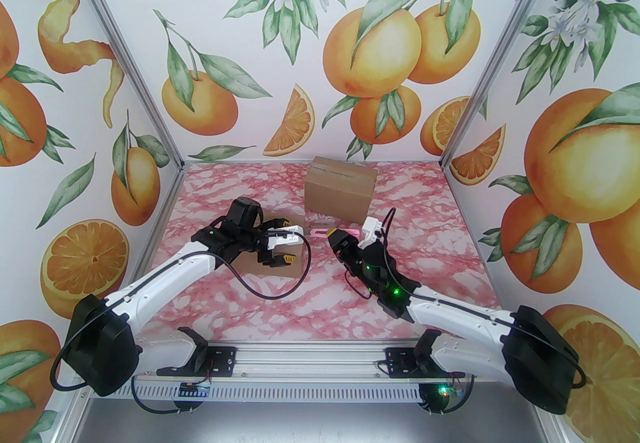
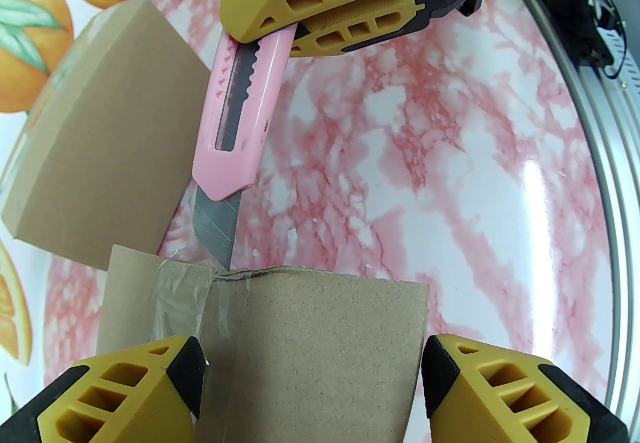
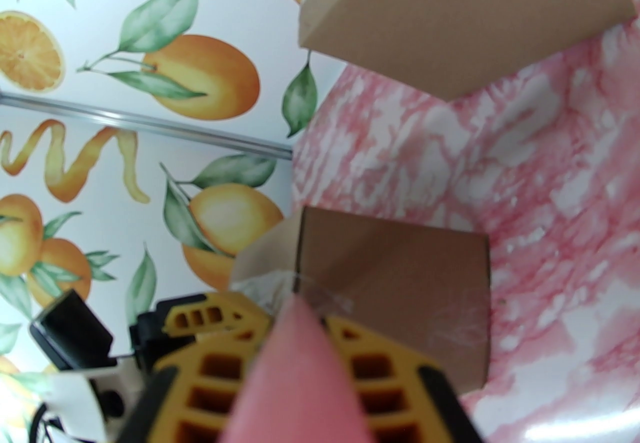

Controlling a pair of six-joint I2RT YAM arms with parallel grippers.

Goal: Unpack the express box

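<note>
The small cardboard box (image 2: 320,326) sits left of centre on the pink marbled table (image 1: 300,301), about midway between the near and far edges. The left gripper (image 2: 315,361) reaches over it from the left. Its jaws are set wide and its yellow fingers (image 2: 135,391) are clamped on two opposite sides of the box.

The right gripper (image 1: 332,233) comes in from the right, closed tight on the handle of a pink utility knife (image 2: 237,121). The steel blade (image 2: 215,231) is out. Its tip meets the box's top edge right where wrinkled clear tape (image 2: 180,291) crosses the seam. Beside that tape a cardboard flap (image 2: 130,281) juts out past the box.

A larger cardboard box (image 1: 340,193), taped shut, stands farther back at the centre. It is just beyond the knife and near the handle, but apart from it. The left arm's black cable (image 1: 270,293) droops in a loop onto the table near the small box. Walls printed with oranges (image 1: 250,31) enclose the far, left and right sides.
</note>
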